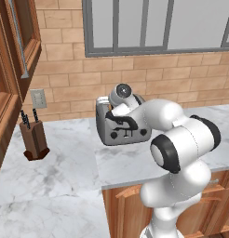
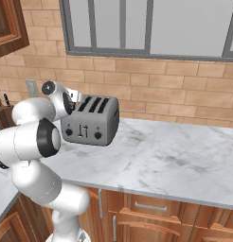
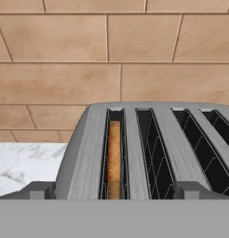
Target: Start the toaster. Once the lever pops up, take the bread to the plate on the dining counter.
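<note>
With jaws wide apart, gripper (image 3: 114, 197) hangs over toaster (image 3: 149, 148); bread (image 3: 114, 158) sits deep in its slot, a misaligned descent would hit metal

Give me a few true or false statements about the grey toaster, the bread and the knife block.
1. The tan bread slice sits in the leftmost slot of the boxy grey metal toaster. True.
2. All four slots hold bread. False: the other three are empty.
3. The brown wooden knife block stands on the marble counter. True.
4. The toaster lies on its side. False: it stands upright, slots up.
</note>
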{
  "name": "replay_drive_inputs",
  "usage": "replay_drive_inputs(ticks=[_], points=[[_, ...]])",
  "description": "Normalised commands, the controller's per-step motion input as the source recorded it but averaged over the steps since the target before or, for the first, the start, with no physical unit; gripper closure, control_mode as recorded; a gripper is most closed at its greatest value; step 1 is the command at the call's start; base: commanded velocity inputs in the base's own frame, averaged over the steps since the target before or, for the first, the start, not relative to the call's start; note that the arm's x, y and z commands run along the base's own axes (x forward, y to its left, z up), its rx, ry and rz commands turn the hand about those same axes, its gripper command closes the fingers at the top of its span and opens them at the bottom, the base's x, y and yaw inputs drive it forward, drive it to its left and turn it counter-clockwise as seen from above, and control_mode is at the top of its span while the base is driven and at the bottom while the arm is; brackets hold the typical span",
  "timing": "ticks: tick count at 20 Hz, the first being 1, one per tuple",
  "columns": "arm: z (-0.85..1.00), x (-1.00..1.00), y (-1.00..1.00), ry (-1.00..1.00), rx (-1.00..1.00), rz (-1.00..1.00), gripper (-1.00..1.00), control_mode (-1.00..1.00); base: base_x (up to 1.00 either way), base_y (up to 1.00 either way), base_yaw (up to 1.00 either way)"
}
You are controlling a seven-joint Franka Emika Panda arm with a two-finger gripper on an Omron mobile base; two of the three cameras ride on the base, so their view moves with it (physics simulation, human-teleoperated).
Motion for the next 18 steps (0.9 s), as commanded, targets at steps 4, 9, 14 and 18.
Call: replay_drive_inputs(ticks=[4, 9, 14, 18], points=[[0.0, 0.0, 0.0, 0.0, 0.0, 0.0, -1.0, -1.0, 0.0, 0.0, 0.0], [0.0, 0.0, 0.0, 0.0, 0.0, 0.0, -1.0, -1.0, 0.0, 0.0, 0.0], [0.0, 0.0, 0.0, 0.0, 0.0, 0.0, -1.0, -1.0, 0.0, 0.0, 0.0], [0.0, 0.0, 0.0, 0.0, 0.0, 0.0, -1.0, -1.0, 0.0, 0.0, 0.0]])
